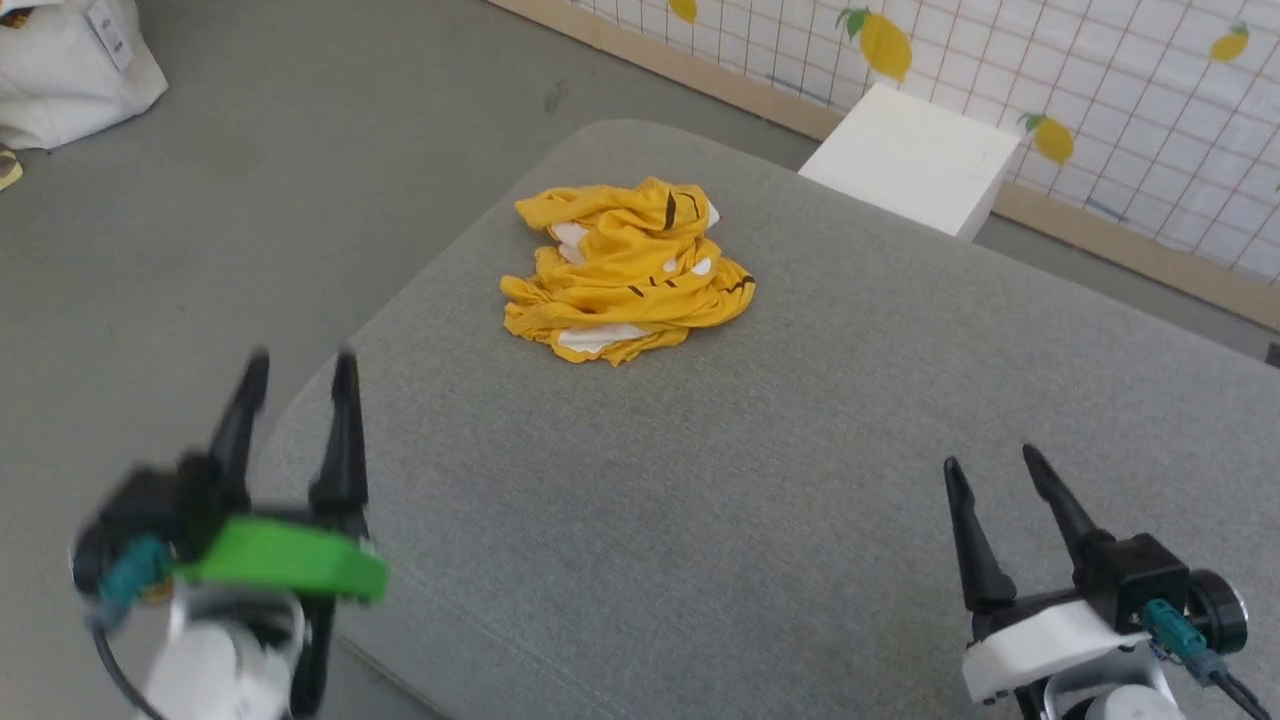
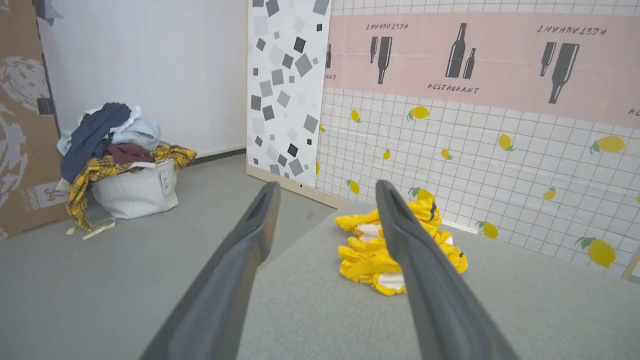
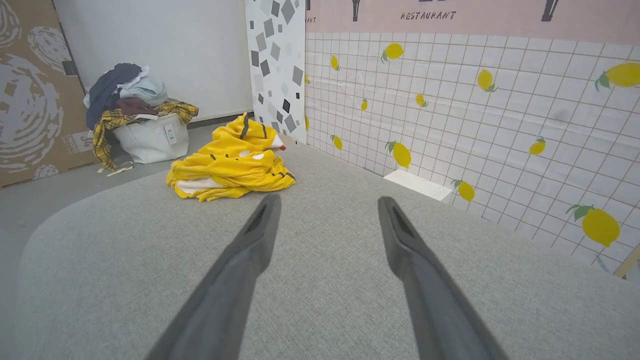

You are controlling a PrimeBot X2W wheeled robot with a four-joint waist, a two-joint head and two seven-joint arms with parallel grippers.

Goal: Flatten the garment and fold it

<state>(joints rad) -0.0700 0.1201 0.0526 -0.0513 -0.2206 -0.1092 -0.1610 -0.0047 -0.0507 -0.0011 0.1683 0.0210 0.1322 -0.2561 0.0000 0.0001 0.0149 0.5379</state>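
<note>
Near the far rounded corner of the tabletop (image 1: pixel 700 480), the garment (image 1: pixel 625 272) lies crumpled. Bare surface separates it from the left tool (image 1: pixel 302 360) and right tool (image 1: pixel 990 460), both released and empty.

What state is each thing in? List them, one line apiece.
garment: crumpled in a heap on the grey table, not flattened, held by nothing.
left gripper: open, empty, apart from the garment.
right gripper: open, empty, over the table, apart from the garment.
white bag: upright on the floor, heaped over its rim with clothes.
</note>
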